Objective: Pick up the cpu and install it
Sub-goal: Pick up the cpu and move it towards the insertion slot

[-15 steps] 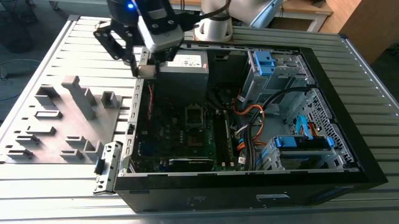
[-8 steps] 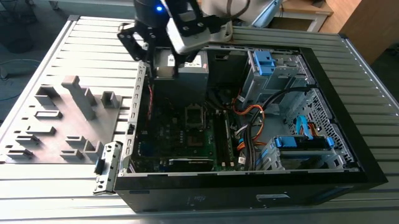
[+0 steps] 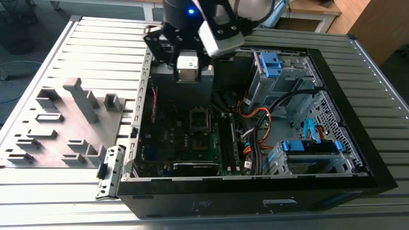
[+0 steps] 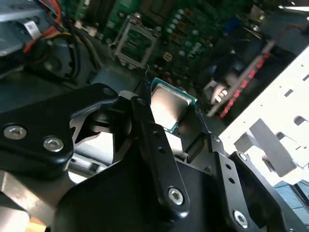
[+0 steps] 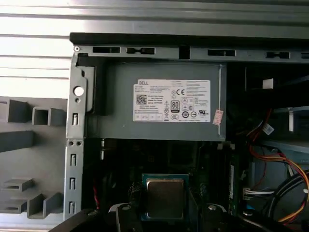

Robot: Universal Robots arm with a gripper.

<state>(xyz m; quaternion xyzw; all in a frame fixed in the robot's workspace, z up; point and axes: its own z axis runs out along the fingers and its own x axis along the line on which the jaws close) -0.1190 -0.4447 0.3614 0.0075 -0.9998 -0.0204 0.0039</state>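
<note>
**Silver Chip Held Over Open Computer Case**

The cpu [image 5: 165, 197], a thin square with a dull silver face and green edging, is clamped between the black jointed fingers [image 4: 145, 130] of the end effector [image 4: 170, 121] in both wrist views. It hangs above the black computer case [image 3: 223, 203], near the matte grey power-supply box [image 5: 159, 101] and the green motherboard [image 3: 191, 143]. The case rests on a ribbed metal tabletop [image 3: 96, 48].

1. The claw [image 3: 187, 73] hangs above the open case [image 3: 357, 158], clamping the cpu [image 3: 187, 62].
2. The socket [image 3: 199, 120] lies apart on the board.
3. A grey rack [image 3: 64, 124] sits on the worktop [image 3: 96, 43], at the exterior view's left.
</note>
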